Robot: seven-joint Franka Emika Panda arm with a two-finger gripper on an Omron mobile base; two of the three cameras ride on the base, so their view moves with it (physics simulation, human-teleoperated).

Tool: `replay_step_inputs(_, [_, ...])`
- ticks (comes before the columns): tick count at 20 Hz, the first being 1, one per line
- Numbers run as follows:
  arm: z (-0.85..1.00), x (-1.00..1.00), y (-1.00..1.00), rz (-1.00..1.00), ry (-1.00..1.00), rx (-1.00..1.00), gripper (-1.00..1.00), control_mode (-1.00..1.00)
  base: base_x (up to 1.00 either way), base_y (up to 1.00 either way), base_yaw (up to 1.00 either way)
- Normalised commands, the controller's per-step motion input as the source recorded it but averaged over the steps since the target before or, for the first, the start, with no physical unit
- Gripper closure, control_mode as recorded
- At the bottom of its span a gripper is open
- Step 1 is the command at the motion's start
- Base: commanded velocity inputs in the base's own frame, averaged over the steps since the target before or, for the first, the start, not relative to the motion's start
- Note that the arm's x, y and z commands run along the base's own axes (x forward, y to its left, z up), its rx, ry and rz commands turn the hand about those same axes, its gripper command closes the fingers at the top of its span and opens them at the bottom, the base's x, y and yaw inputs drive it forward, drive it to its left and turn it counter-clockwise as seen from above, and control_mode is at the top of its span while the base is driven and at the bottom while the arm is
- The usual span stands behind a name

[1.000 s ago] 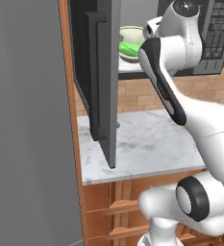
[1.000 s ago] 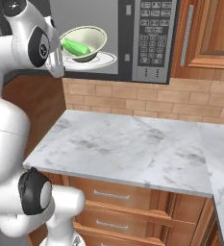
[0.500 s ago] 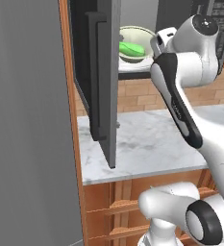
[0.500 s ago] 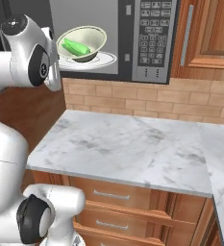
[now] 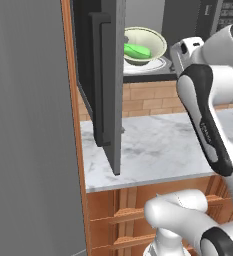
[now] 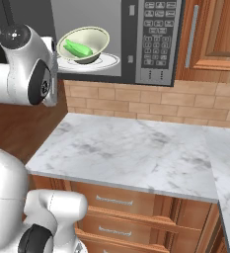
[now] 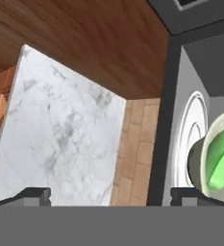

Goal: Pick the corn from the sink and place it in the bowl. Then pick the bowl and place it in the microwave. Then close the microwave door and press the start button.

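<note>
Two of the task's steps appear done, judging by how things lie: the corn [image 6: 77,48] is seen lying inside the bowl [image 5: 144,46], and the bowl is seen resting on the white turntable plate [image 6: 104,62] inside the microwave [image 6: 129,44]. Two steps are left, as far as can be judged: the microwave door [image 5: 104,82] is swung wide open, its handle [image 5: 102,75] facing out over the counter [image 6: 136,153], and the keypad panel [image 6: 156,34] is not being touched.

Nothing is pinched by the jaws [image 7: 111,194]: in the hand view the two dark tips are spread far apart, with only open space between them. No part of the bowl is enclosed; it is seen just beyond the tip at the right of that view, near it but outside the gap. The corn sits in the bowl on that same side. Beyond the gap between the tips, the brick wall [image 7: 132,153] and the marble counter are seen, and the dark front frame of the microwave runs up past the right-hand tip.

Next, it is judged that the jaws must be brought around to the outer face of the door so that it can be pushed shut, before the start button is pressed. The sink is not part of what remains.
</note>
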Motion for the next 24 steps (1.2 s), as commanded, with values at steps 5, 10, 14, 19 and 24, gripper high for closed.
replay_step_inputs(5, [-0.11,-0.82,0.0,0.03,0.0,0.23,-1.0,-1.0,0.0,0.0,0.0])
replay_step_inputs(10, [-0.01,-0.73,0.01,0.15,-0.03,0.18,-1.0,-1.0,0.0,0.0,0.0])
replay_step_inputs(14, [0.0,-0.79,0.11,0.3,-0.04,0.14,-1.0,-1.0,0.0,0.0,0.0])
replay_step_inputs(19, [0.0,-0.95,0.21,0.36,-0.03,0.1,-1.0,-1.0,0.0,0.0,0.0])
replay_step_inputs(24, [0.0,-0.93,0.57,0.31,-0.05,0.0,-1.0,-1.0,0.0,0.0,0.0])
